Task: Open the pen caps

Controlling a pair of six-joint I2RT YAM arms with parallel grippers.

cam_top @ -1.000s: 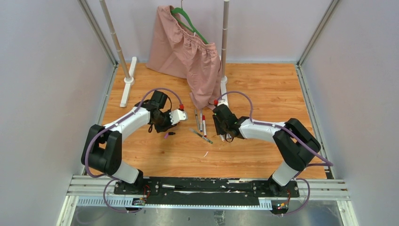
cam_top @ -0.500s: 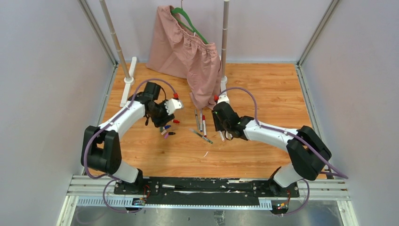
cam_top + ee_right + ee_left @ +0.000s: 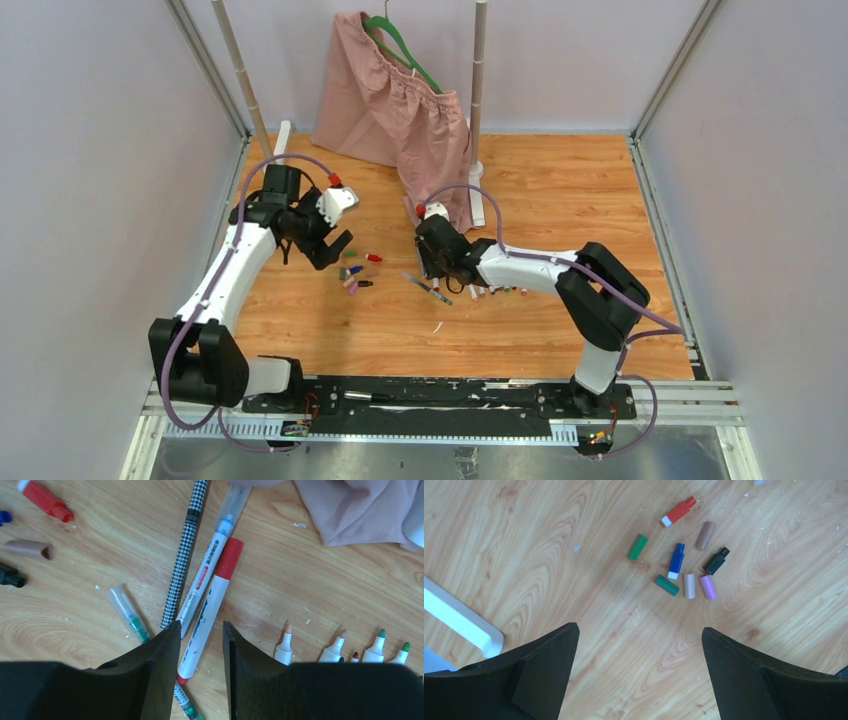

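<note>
Left gripper (image 3: 639, 630): black fingers spread wide, holding nothing, touching nothing, hanging above the wooden table (image 3: 524, 540).

Right gripper (image 3: 201, 626): only a narrow gap between the black fingers, not pressed together. Placed over a white pen (image 3: 210, 597), the barrel running through the gap. Cannot tell whether the fingers touch it.

Loose pen caps (image 3: 689, 585) in a small cluster on the table, ahead of the left gripper and well apart from its fingers; in the top view, between the two grippers. Short, smooth plastic cylinders, all lying on their sides: a loose red cap (image 3: 679, 511) and a blue cap (image 3: 676, 560), each with a white end, a green cap (image 3: 637, 546), a black cap (image 3: 716, 561), also teal, beige, brown and light purple ones. The beige and light purple ones almost side by side, the others a little apart.

On the white pen, a fitted red cap (image 3: 229, 557) at the far end. Just beside it, a thin checked pen (image 3: 186, 555), black and white. Near the right finger, a row of uncapped markers (image 3: 283, 647) with bare coloured tips. At the far edge, soft pink cloth (image 3: 360, 510) with folds.
</note>
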